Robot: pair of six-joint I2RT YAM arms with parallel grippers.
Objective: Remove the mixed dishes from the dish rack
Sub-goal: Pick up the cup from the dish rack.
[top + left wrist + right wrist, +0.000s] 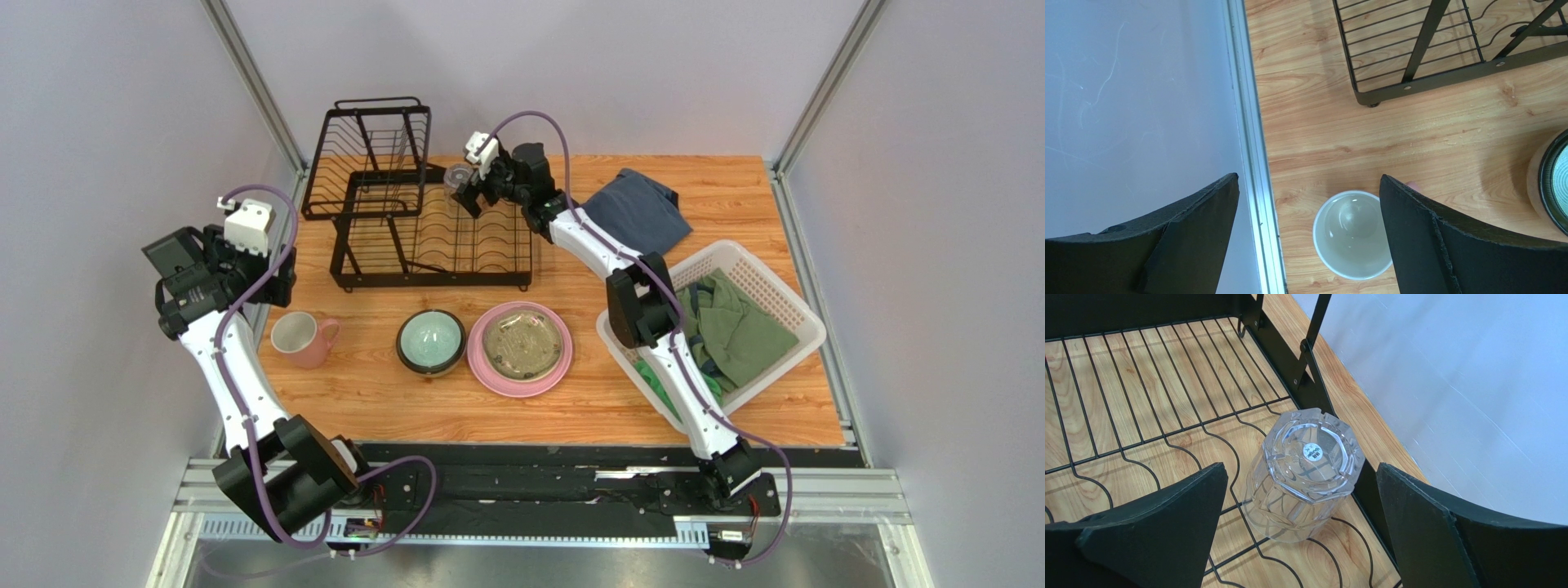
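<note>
The black wire dish rack (405, 208) stands at the back left of the table. A clear glass tumbler (1306, 473) sits upside down on the rack's flat tray near the middle of its back edge. My right gripper (1303, 530) is open above the tumbler, one finger on each side, apart from it. The pink mug (302, 338), pale teal bowl (431, 341) and pink plate (562, 355) holding the tan-olive bowl (521, 342) sit on the table in front of the rack. My left gripper (1309, 211) is open and empty above the mug (1352, 234). The cream plate is not visible.
A white lattice basket (791, 294) with green clothes stands at the right. A folded dark blue cloth (638, 208) lies at the back right. The aluminium frame post (1250, 147) and grey wall run close beside my left gripper. The rack's corner (1389, 92) lies beyond the mug.
</note>
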